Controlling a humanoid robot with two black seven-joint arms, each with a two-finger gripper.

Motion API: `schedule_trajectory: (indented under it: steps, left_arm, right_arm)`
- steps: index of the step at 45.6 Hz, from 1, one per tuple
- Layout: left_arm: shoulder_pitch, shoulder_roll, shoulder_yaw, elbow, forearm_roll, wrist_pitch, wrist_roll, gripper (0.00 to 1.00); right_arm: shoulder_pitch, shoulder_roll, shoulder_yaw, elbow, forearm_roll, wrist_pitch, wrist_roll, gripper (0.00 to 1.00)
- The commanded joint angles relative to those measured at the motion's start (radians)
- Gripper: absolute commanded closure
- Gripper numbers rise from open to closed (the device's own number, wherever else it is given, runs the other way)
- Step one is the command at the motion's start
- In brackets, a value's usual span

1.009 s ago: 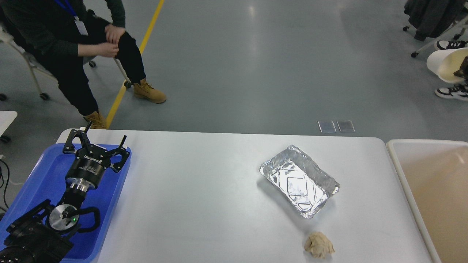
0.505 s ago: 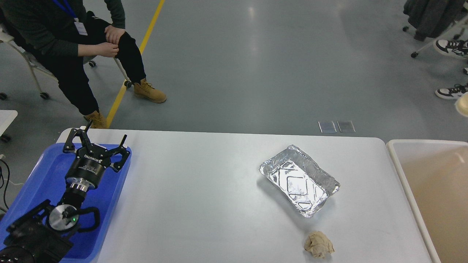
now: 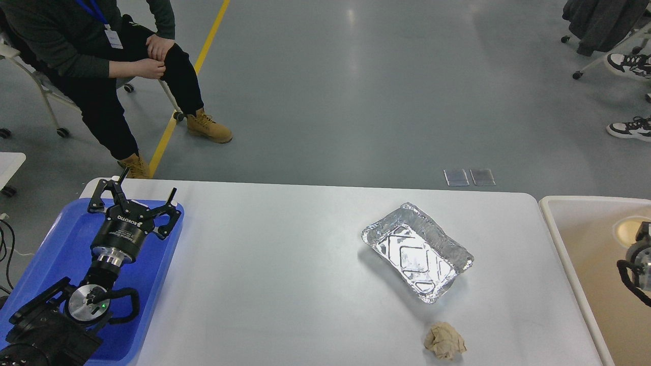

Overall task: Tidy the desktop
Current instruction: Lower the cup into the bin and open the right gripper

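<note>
The white desktop holds an empty foil tray at the right of middle and a crumpled brown paper ball near the front edge. My left gripper is open and empty, above the far end of the blue tray at the left. My right gripper shows only partly at the right edge, over the beige bin. It is right beside a pale round cup-like thing. Its fingers cannot be told apart.
A seated person is beyond the table's far left corner. Wheeled chairs and shoes are at the far right on the grey floor. The beige bin adjoins the table's right end.
The pale round thing and my right gripper have come down from the upper right to over the beige bin. The left arm, foil tray and paper ball have not moved.
</note>
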Motion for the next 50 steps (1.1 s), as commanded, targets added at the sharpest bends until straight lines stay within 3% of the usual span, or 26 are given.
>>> schedule_trajectory:
  steps: [1,11,15,17,19,21,38,50]
  left_arm:
    - [0.0,0.0,0.0,0.0,0.0,0.0,0.0,0.01]
    - [-0.001,0.0,0.0,0.0,0.0,-0.001,0.0,0.01]
    - [0.0,0.0,0.0,0.0,0.0,-0.001,0.0,0.01]
    - [0.0,0.0,0.0,0.0,0.0,-0.001,0.0,0.01]
    - [0.0,0.0,0.0,0.0,0.0,0.0,0.0,0.01]
    - [-0.001,0.0,0.0,0.0,0.0,-0.001,0.0,0.01]
    - [-0.001,0.0,0.002,0.0,0.0,0.0,0.0,0.01]
    - [-0.001,0.0,0.002,0.0,0.0,0.0,0.0,0.01]
  right_arm:
    - [-0.087,0.057,0.089,-0.032,0.002,0.014,-0.002,1.0]
    - [-0.135,0.054,0.123,-0.061,0.002,0.014,0.007,0.98]
    - [-0.156,0.051,0.126,-0.068,0.002,0.016,0.009,0.74]
    - [-0.161,0.049,0.135,-0.069,0.002,0.016,0.01,0.49]
    - [-0.163,0.048,0.148,-0.069,0.002,0.019,0.01,0.31]
    - [-0.166,0.045,0.157,-0.068,0.001,0.023,0.01,0.0]
    - [-0.134,0.026,0.143,-0.029,-0.016,0.059,0.003,0.0]
    - [0.032,-0.084,0.094,0.076,-0.166,0.076,-0.001,0.0]
